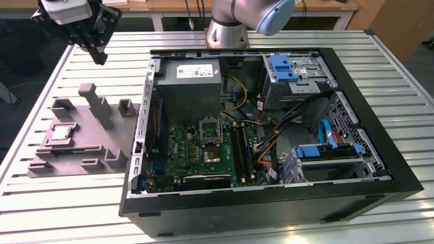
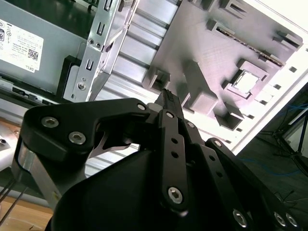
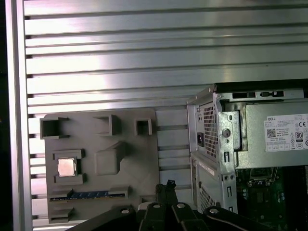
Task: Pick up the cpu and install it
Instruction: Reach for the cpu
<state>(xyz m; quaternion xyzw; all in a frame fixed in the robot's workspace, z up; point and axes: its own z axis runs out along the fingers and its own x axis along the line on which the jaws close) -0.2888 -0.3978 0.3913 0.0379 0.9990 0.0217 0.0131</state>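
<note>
Your tool (image 1: 99, 56) hangs clenched and empty above the slatted metal counter (image 1: 68, 203), fingertips pressed together and touching nothing. Past those fingertips, in both wrist views, lies a grey moulded tray (image 3: 139, 159). The cpu (image 3: 66, 167) sits flat in a square pocket of that tray, pale metal top up, well apart from the tool. In the exterior view the tray lies just beside an open black computer case (image 1: 271, 208), on the exterior view's left of it. Inside the case you see a green circuit board (image 1: 196, 152) carrying a socket (image 1: 210, 131), with a grey power-supply box (image 1: 193, 96) beyond and blue-tabbed drive bays (image 1: 285, 68) toward the exterior view's right. The arm's base (image 1: 227, 33) stands at the counter's far edge, and wooden furniture (image 1: 169, 6) lines the room behind.
</note>
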